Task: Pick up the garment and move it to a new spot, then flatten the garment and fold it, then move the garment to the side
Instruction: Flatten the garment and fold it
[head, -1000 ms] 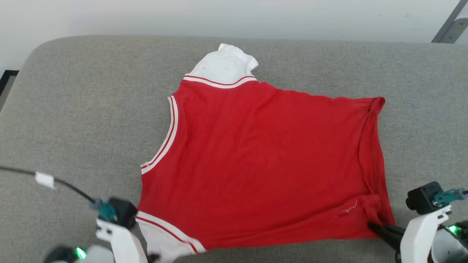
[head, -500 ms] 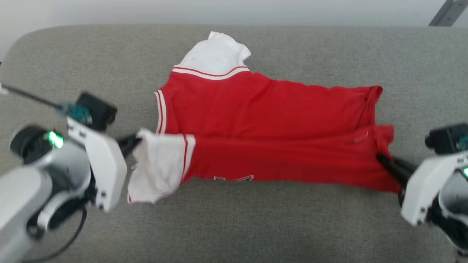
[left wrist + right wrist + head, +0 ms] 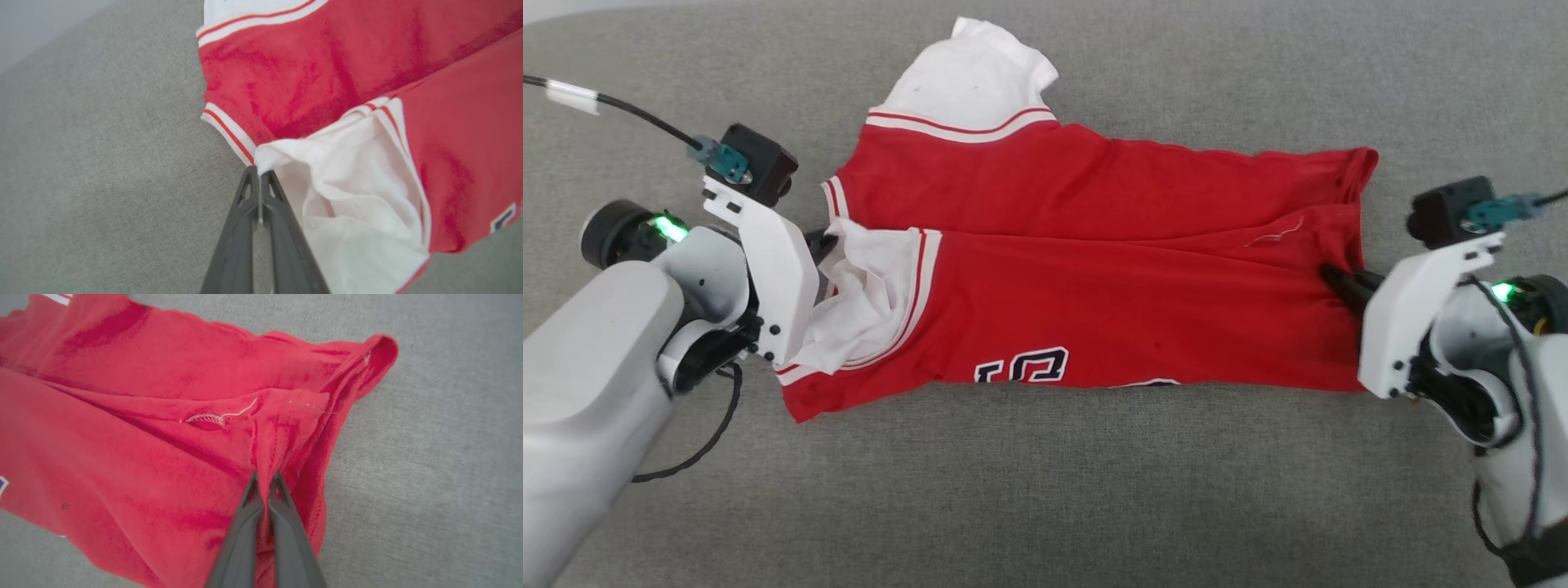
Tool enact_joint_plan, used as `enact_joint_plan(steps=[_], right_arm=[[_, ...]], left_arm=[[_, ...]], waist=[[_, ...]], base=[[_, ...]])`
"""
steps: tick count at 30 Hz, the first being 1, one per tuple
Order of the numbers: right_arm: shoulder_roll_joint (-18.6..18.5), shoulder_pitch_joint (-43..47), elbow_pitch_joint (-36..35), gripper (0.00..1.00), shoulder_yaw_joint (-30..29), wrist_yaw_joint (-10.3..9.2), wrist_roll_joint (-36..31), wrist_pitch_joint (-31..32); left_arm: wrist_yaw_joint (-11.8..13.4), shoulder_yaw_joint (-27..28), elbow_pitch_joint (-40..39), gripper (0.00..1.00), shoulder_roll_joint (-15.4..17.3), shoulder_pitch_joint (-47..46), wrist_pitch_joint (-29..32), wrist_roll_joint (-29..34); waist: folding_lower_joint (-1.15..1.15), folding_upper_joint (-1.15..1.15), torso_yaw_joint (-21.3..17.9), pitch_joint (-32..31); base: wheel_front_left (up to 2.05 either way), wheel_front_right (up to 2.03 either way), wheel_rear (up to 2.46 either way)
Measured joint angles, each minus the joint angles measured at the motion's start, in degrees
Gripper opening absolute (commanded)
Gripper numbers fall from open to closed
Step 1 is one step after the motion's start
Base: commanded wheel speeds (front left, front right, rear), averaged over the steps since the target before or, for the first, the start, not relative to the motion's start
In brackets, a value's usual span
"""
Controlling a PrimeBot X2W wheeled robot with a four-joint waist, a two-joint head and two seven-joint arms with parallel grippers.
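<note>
The red garment (image 3: 1127,302) is lying across the middle of the frame on the grey cloth surface (image 3: 1045,490). Its near half is lying folded over the far half, showing white-edged print (image 3: 1023,365). At middle left, the left claw (image 3: 822,243) is pinching a crumpled white sleeve (image 3: 866,302) tight. At middle right, the right claw (image 3: 1335,278) is pinching the red hem. Another white sleeve (image 3: 968,82) is lying at the top.
</note>
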Motion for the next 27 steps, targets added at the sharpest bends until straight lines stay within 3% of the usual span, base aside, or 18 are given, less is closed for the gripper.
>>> enact_joint_plan(steps=[3, 4, 7, 8, 9, 16, 19, 27], right_arm=[[0.58, -2.30, 4.25, 0.00, 2.01, 0.00, 0.11, -1.03], [0.63, -2.97, 5.48, 0.05, 2.67, 0.00, 0.12, -1.42], [0.87, -4.95, 8.49, 0.38, 4.64, 0.00, 0.57, -1.46], [0.94, -5.51, 9.57, 0.90, 4.68, 0.01, 0.77, -1.43], [1.02, -5.98, 10.53, 1.00, 4.67, 0.07, 1.07, -1.35], [-0.38, -6.62, 9.69, 1.00, 5.48, -0.01, 1.79, -2.69], [-0.82, -4.69, 5.48, 1.00, 3.04, -0.01, 2.05, -5.73], [0.41, 1.42, -3.92, 1.00, -5.05, -0.01, -1.21, -13.00]], left_arm=[[-1.21, -0.86, 6.69, 0.00, -2.53, -0.93, -0.19, -0.46], [-1.48, -1.11, 8.69, 0.00, -3.37, -1.22, -0.40, -0.52], [-2.09, -1.40, 13.79, 0.44, -5.52, -1.82, -0.48, -2.23], [-2.34, -1.34, 15.17, 0.79, -6.08, -1.97, -0.47, -2.79], [-2.47, -1.36, 16.34, 1.00, -6.51, -2.14, -0.45, -3.46], [-2.57, -0.54, 19.20, 1.00, -6.73, -3.92, -0.05, -6.26], [-2.37, 0.40, 17.37, 1.00, -4.68, -4.01, 0.59, -7.31], [3.28, 1.01, 5.17, 1.00, 0.46, 0.26, 4.13, -9.17]], waist=[[0.00, 0.00, -0.36, 0.68], [0.00, 0.00, -0.45, 0.85], [0.00, 0.00, -0.66, 1.09], [0.00, 0.00, -0.69, 1.09], [0.00, 0.00, -0.69, 1.07], [0.00, 0.00, -0.57, 0.04], [0.00, 0.00, -0.67, -1.03], [0.00, 0.00, -0.82, -2.59]], base=[[0.00, 0.00, 0.00], [0.00, 0.00, 0.00], [0.00, 0.00, 0.00], [0.00, 0.00, 0.00], [0.00, 0.00, 0.00], [0.00, 0.00, 0.00], [0.00, 0.00, 0.00], [0.00, 0.00, 0.00]])
